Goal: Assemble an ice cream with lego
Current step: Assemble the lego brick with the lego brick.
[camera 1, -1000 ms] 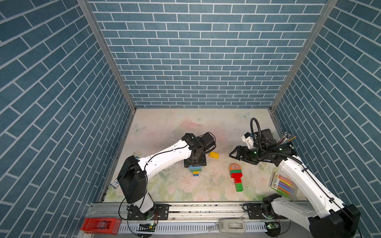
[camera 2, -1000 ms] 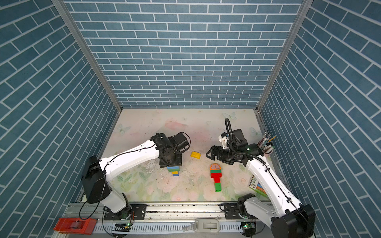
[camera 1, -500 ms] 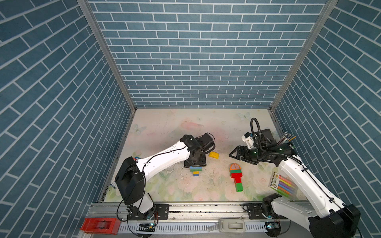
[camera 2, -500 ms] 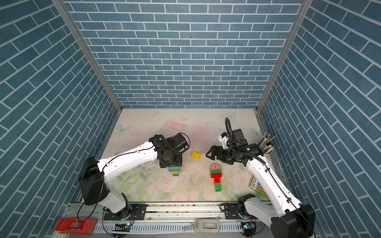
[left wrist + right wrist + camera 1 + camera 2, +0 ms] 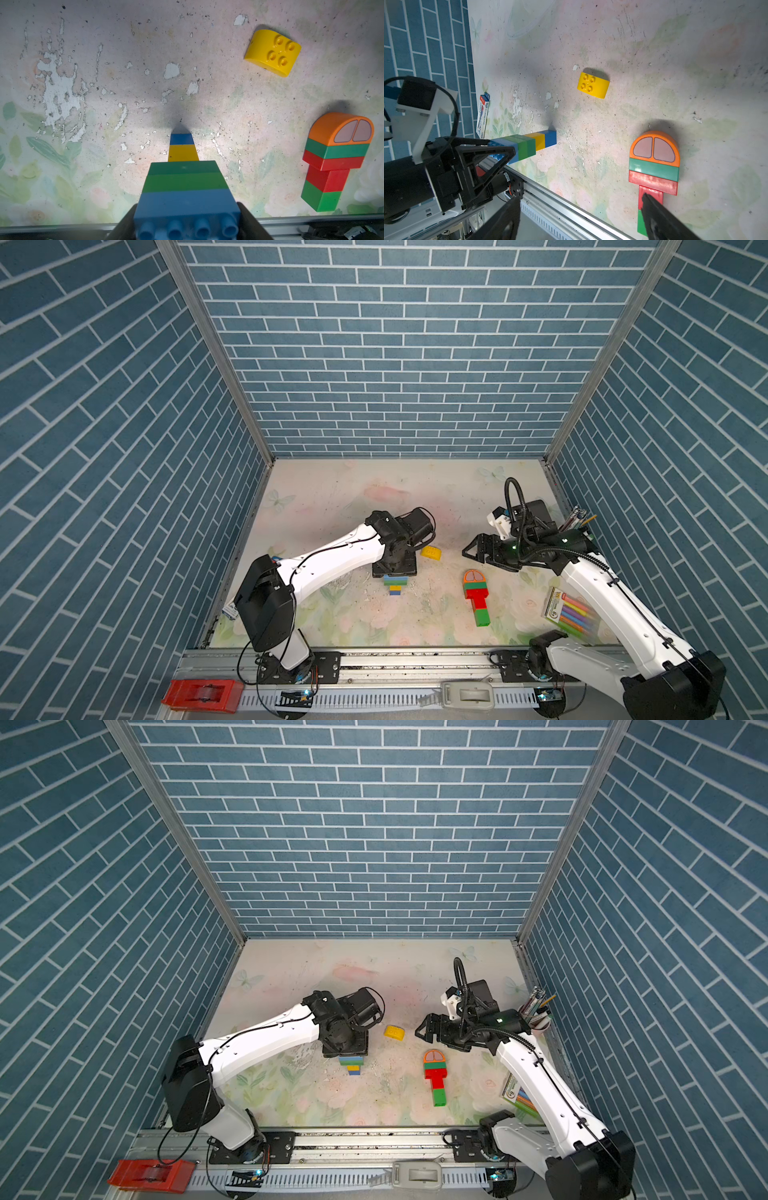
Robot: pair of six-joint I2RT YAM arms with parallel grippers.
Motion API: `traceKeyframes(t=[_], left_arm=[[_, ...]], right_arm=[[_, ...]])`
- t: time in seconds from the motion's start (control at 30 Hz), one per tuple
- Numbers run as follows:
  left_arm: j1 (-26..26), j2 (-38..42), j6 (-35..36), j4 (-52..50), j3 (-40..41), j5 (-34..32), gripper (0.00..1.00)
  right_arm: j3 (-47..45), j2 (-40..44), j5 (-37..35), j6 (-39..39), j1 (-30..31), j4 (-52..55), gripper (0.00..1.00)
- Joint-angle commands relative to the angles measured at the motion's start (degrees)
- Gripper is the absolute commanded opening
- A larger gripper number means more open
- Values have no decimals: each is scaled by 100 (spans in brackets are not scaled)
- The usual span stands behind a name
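Gripping brick stack [image 5: 185, 187] in left end effector [image 5: 187, 218], yellow piece [image 5: 272, 53] nearby

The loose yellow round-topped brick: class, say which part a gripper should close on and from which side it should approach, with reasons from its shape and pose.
Take the yellow brick by its two flat, straight side faces, coming down from above. It lies flat, studs up, touching nothing else. Its top curves away, so jaws set on the rounded part would likely slip.

Clad in white shells [image 5: 332, 562], jointed in black housings [image 5: 266, 610], strung with looping black cables [image 5: 506, 499], tipped with a black triangular-strutted left pincer [image 5: 502, 146].
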State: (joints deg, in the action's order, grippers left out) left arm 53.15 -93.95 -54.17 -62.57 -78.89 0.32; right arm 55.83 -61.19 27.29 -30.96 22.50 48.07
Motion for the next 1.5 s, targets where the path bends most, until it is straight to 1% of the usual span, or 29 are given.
traceKeyframes(t=[0.0,0.3,0.47,0.67,0.8,1.13,1.33,1.47], left_arm=[[129,-487,20,353,421,514,15],[186,-237,-49,621,218,384,12],[303,-510,136,475,-158,290,12],[489,-770,163,437,-368,295,13],[513,-911,194,287,-449,272,18],[513,-787,214,38,-602,44,41],[508,-730,239,-3,-725,-105,46],[513,-721,267,34,-817,-125,52]], right_arm=[[217,41,-110,210,-9,139,92],[208,33,-118,222,-4,151,92],[228,3,-110,231,-9,149,92],[261,30,-127,240,-8,169,92],[272,34,-127,246,-9,181,92],[344,-14,-136,319,-9,242,92],[398,-16,-162,341,-9,284,92],[404,-20,-162,345,-9,290,92]])
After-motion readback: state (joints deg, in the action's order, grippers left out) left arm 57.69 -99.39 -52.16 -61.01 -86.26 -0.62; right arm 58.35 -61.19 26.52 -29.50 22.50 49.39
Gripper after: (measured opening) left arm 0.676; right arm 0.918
